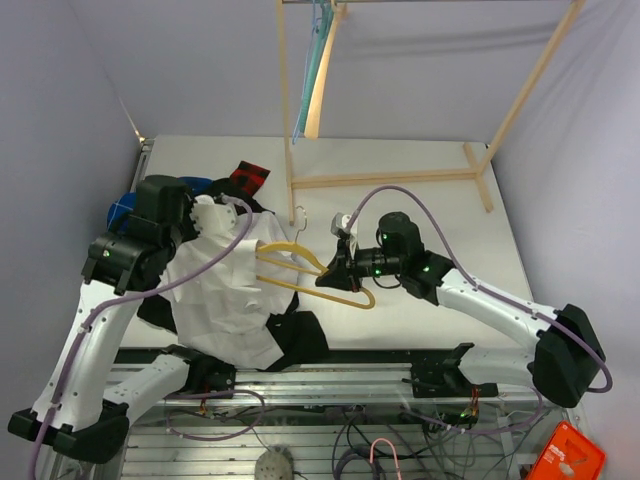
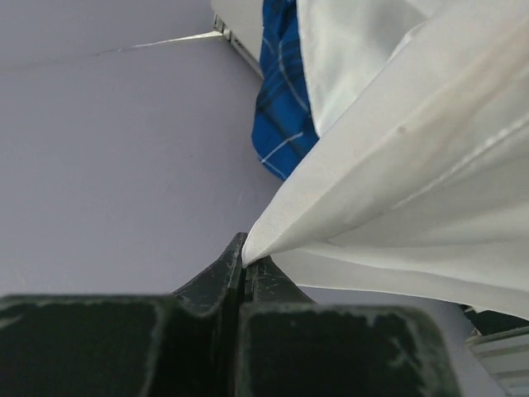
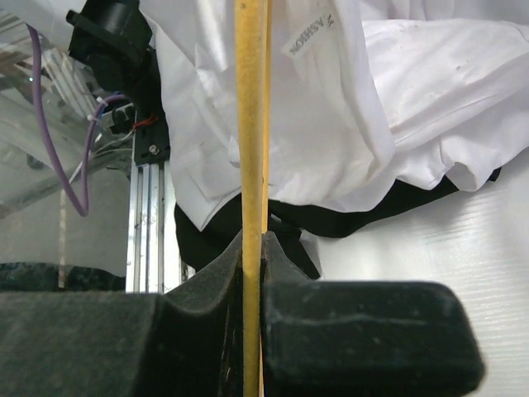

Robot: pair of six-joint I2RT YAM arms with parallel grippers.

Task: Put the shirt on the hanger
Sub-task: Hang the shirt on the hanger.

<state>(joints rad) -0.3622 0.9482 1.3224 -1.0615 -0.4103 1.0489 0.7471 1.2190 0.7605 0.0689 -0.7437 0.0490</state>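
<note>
The large white button-up shirt lies crumpled on the left of the white table over a black garment, a fold pinched by the left gripper; the right gripper clamps the thin yellow triangular hanger reaching the shirt

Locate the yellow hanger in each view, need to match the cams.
Top external: hanger at centre, its left end at the edge of the shirt, its right part held by the right gripper.
Left wrist: not in view; only shirt fabric and blue plaid cloth.
Right wrist: a vertical yellow bar just left of centre, running top to bottom, clamped in the gripper.
Shared landmark: the white shirt, in all three views.
</note>
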